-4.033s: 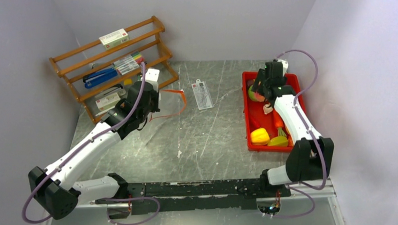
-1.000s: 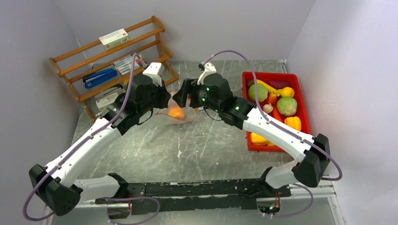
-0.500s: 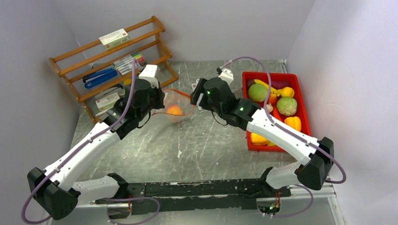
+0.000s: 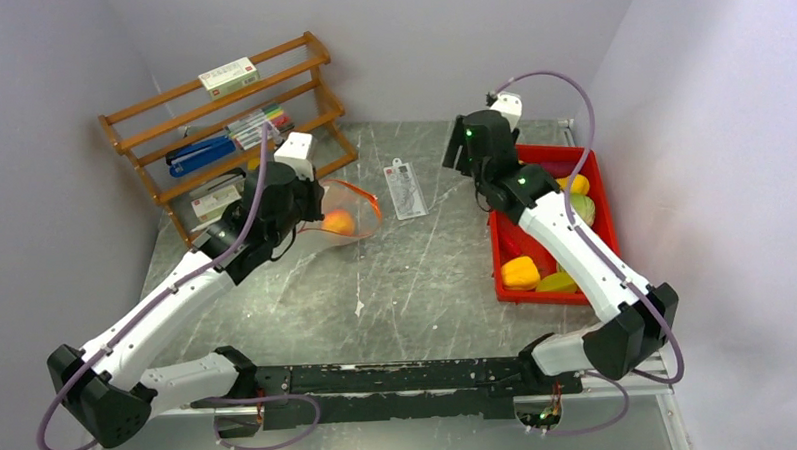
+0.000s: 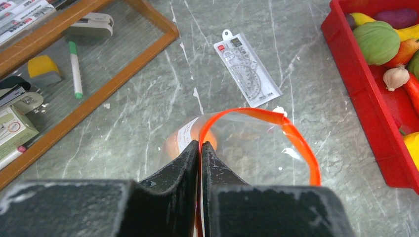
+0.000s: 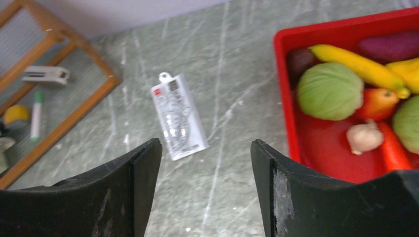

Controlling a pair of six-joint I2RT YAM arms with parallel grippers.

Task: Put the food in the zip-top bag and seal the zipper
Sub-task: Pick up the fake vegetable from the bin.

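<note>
Left gripper (image 5: 199,145) pinched the thin red-orange zipper (image 5: 242,111) of the clear, crinkly zip-top bag (image 5: 247,148), a round peach ball (image 4: 339,223) blurred through its film; rightward, right gripper (image 6: 205,145) gaped empty near the glossy red tray (image 6: 288,108), its food (image 6: 329,91) partly cut off.

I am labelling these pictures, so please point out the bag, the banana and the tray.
bag (image 5: 247,143), left wrist view, clear wall
banana (image 6: 358,65), right wrist view, middle
tray (image 6: 321,145), right wrist view, bare floor

Clear bag (image 5: 247,143), red-orange rim (image 5: 302,145), enclosing a peach-orange ball (image 4: 340,223). Red tray (image 6: 289,113): green balls (image 6: 329,91), yellow banana (image 6: 360,64), purple piece (image 6: 390,45). White packet (image 6: 180,118) with grey print. Grey table (image 6: 232,163), veined with white streaks. Brown wooden rack (image 4: 220,101).
</note>
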